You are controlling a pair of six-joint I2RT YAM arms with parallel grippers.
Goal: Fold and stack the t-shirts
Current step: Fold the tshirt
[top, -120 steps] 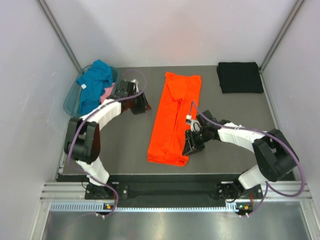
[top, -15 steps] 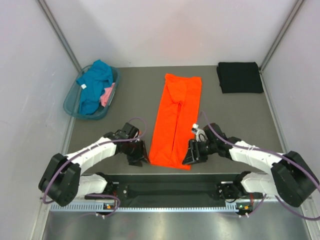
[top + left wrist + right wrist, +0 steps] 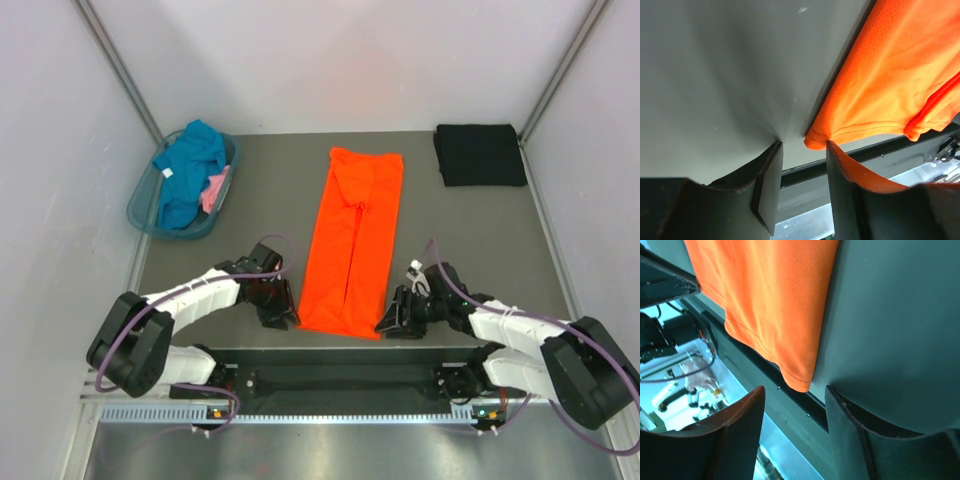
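The bright orange t-shirt lies folded into a long narrow strip down the middle of the table, its hem at the near edge. My left gripper stands open at the hem's left corner. In the left wrist view that corner sits just ahead of the fingertips, against the right finger. At the hem's right corner my right gripper is open too, and the corner hangs between its spread fingers, not gripped. A black t-shirt lies folded at the far right.
A translucent blue-green basket at the far left holds a teal t-shirt and a pink one. The table's near edge and dark rail run right under both grippers. White walls close in both sides.
The left arm has come from beside the basket to the hem's left corner. The right gripper is now closing at the right corner.
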